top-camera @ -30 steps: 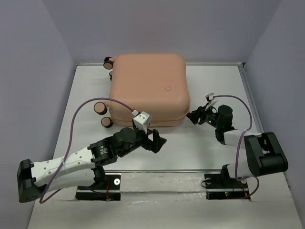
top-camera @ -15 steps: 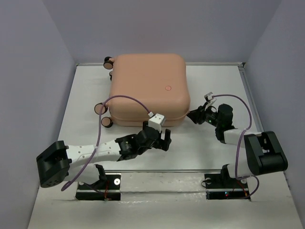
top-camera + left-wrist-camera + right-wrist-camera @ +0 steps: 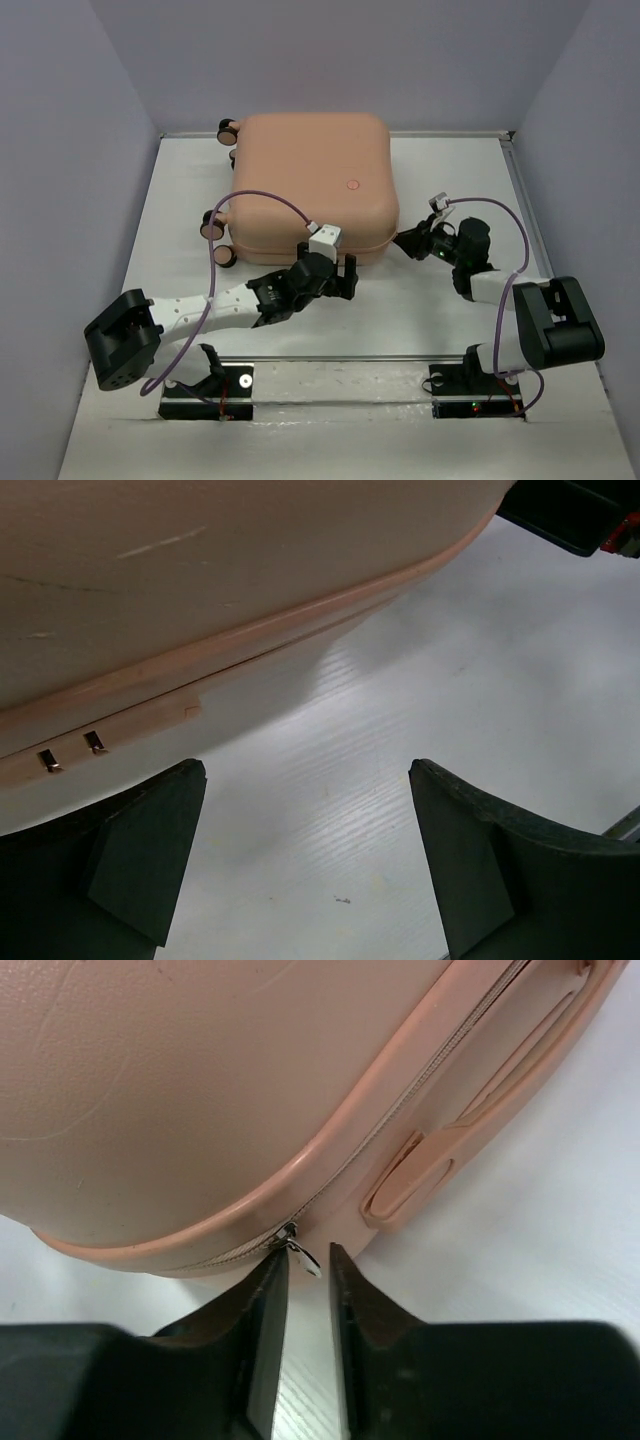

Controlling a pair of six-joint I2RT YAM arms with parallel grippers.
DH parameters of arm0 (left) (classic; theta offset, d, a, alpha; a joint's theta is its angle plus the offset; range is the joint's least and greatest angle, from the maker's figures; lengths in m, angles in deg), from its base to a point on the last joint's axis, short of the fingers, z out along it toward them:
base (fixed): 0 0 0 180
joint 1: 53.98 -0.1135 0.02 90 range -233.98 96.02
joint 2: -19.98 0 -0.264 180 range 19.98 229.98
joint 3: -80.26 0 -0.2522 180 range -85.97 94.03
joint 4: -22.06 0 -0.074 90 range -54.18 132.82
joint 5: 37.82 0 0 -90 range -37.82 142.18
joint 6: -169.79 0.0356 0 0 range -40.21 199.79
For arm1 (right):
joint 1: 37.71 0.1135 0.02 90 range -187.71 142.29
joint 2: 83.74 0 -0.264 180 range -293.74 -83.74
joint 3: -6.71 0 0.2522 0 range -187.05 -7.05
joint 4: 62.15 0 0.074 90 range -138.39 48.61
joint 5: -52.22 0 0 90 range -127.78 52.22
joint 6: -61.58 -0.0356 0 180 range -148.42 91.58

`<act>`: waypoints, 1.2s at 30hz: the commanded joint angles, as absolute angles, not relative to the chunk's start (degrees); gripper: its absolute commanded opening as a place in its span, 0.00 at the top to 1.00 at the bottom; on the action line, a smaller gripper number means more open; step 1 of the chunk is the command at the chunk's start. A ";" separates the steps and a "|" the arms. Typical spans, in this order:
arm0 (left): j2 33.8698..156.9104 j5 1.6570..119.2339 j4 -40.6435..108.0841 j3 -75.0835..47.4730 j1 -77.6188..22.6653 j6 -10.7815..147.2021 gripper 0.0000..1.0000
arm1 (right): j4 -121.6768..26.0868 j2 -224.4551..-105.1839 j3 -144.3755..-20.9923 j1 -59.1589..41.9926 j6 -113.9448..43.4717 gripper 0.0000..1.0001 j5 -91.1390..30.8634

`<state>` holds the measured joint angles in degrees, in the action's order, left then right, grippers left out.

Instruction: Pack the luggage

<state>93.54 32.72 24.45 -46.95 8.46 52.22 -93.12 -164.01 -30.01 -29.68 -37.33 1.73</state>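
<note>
The luggage (image 3: 310, 190), a peach-pink hard-shell suitcase, lies flat and zipped shut on the white table. My left gripper (image 3: 343, 280) is open just in front of its near edge. In the left wrist view the fingers (image 3: 150, 850) stand wide apart over bare table, with the luggage (image 3: 200, 580) seam just beyond them. My right gripper (image 3: 405, 243) is at the near right corner. In the right wrist view its jaws (image 3: 309, 1265) are open only a narrow gap. The metal zipper pull (image 3: 300, 1252) hangs between the tips, against the luggage (image 3: 200, 1080).
Caster wheels (image 3: 212, 225) stick out on the suitcase's left side. A recessed side handle (image 3: 520, 1050) runs along its right side. Grey walls enclose the table on three sides. The right gripper body (image 3: 570, 510) shows at the top right of the left wrist view.
My left arm has swung forward and right, bringing its open gripper up to the suitcase's near edge. The right jaws have narrowed around the zipper pull.
</note>
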 commanded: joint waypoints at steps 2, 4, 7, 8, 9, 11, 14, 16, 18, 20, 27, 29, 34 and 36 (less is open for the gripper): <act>92.32 31.53 20.62 -45.81 6.58 52.28 0.06 | -99.64 -164.50 -32.71 -29.80 -37.65 0.64 2.74; 92.49 31.79 20.53 -45.55 6.23 52.63 0.06 | -100.07 -165.03 -33.15 -29.80 -37.56 0.61 3.44; 92.49 31.79 20.09 -45.63 5.88 52.89 0.06 | -101.65 -166.35 -33.68 -29.80 -37.91 0.62 4.23; 92.49 31.79 20.09 -45.55 5.88 52.81 0.06 | -102.17 -166.44 -33.77 -29.80 -38.09 0.64 4.58; 92.41 31.62 20.09 -45.63 5.79 52.81 0.06 | -103.14 -167.14 -33.86 -29.80 -38.44 0.67 5.45; 92.23 31.62 20.00 -45.63 5.70 52.72 0.07 | -105.68 -168.28 -34.12 -29.80 -39.40 0.72 6.51; 92.06 31.18 20.00 -45.63 5.70 52.72 0.07 | -109.98 -170.39 -34.30 -29.80 -42.47 0.89 8.97; 91.97 30.92 20.00 -45.72 5.70 52.63 0.07 | -112.80 -170.92 -32.73 -29.80 -44.06 0.93 9.07; 91.97 30.30 19.83 -45.72 5.61 52.54 0.07 | -114.74 -170.84 -31.58 -29.80 -45.29 0.93 8.89; 92.05 29.78 18.87 -45.81 5.61 52.37 0.08 | -117.10 -170.49 -29.21 -29.19 -46.87 0.93 7.58; 94.68 26.88 16.14 -44.06 4.57 52.02 0.08 | -108.53 -162.24 -23.67 -21.22 -46.44 0.93 -2.85; 96.09 27.48 16.05 -42.21 3.34 51.58 0.08 | -99.84 -157.94 -22.70 -17.69 -44.69 0.93 -7.26; 97.94 27.66 15.26 -39.22 0.18 52.11 0.08 | -84.27 -145.03 -20.59 -9.08 -46.08 0.93 -17.99; 98.47 27.75 14.47 -38.95 -0.54 51.93 0.08 | -77.50 -141.59 -20.06 -7.13 -47.75 0.93 -21.08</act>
